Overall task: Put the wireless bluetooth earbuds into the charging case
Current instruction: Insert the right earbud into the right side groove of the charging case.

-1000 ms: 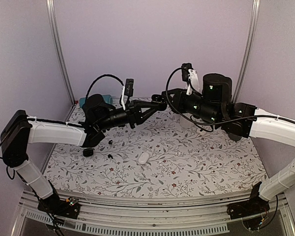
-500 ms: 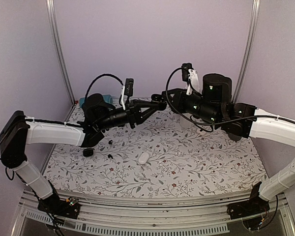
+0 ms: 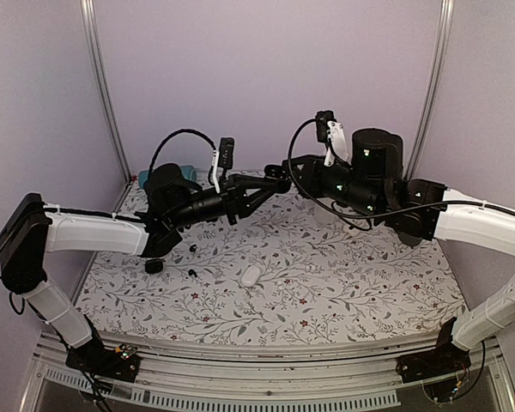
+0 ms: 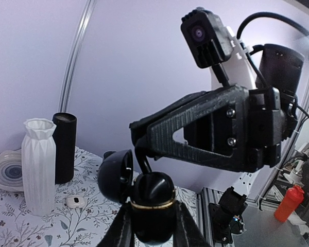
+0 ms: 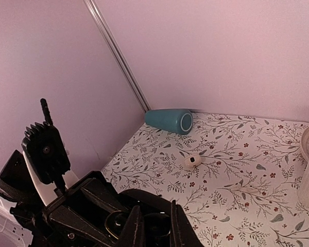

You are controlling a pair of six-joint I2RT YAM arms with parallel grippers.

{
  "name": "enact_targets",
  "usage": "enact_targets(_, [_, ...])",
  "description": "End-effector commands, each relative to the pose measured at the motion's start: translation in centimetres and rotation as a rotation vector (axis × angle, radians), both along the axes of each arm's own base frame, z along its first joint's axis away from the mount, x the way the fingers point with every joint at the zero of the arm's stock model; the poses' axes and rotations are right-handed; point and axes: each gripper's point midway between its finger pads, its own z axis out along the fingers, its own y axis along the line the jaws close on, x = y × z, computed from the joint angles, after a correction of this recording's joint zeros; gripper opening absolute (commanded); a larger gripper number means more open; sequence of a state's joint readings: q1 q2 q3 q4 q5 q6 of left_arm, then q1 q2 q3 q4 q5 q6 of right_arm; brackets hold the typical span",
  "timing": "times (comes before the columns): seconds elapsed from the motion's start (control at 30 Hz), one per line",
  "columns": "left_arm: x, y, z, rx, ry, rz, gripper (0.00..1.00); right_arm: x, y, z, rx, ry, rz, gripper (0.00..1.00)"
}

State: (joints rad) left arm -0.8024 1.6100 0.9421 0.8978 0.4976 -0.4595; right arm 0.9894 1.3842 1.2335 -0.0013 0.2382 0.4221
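Charging case (image 4: 152, 191) — glossy black plastic

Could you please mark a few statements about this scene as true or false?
1. The left gripper holds a black charging case with its lid open. True.
2. The teal cylinder stands upright. False: it lies on its side near the back wall.
3. A white case lies on the table in front of the arms' meeting point. True.
4. Both grippers rest on the table. False: the left gripper and the right gripper meet raised above it.
5. The white ribbed vase stands upright beside a black cylinder. True.
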Motion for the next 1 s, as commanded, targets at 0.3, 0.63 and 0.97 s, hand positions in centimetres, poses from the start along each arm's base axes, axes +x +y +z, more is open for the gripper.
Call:
enact_targets(0.3, [-0.2,1.4,4.6,-0.084,-0.109,0.072,0.0,-0.7,1.2,-1.7,-0.087,0.029,0.023,0.12])
enact_targets(0.63, [0.3,1.9,5.0,-0.096,-0.116,0.11,0.0,-1.2,1.7,-2.1,-0.108,0.031,0.04,0.11])
enact_targets(0.97, [0.6,2.2,5.3,-0.104,-0.122,0.141,0.0,-1.4,1.9,-1.9,-0.108,0.031,0.048,0.13])
